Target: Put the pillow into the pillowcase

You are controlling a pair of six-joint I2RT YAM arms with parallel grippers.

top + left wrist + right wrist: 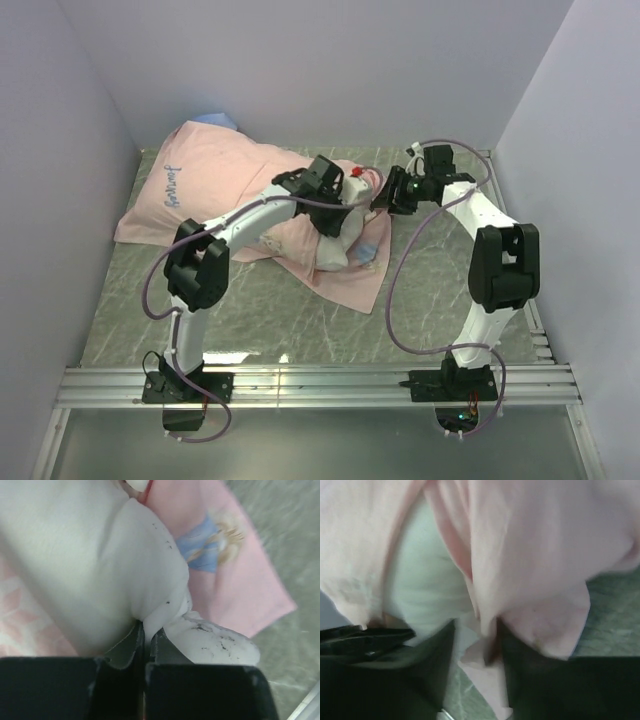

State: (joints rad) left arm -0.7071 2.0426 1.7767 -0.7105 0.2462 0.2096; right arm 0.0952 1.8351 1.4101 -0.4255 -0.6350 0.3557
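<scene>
Left gripper [144, 630]: clenched on a corner of the plump white rectangular pillow [75, 555], apparently largely inside the thin pink, Frozen-print fabric pillowcase [240, 595], which extends toward 10 o'clock. Right gripper [475, 645]: jaws parted around the pink hem. Risk: the unheld hem slips, the opening collapses and the pillow corner snags.

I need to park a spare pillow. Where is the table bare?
Bare table lies between the pillowcase and the front rail. Crowded at centre: left gripper and right gripper sit at the pillow.
</scene>
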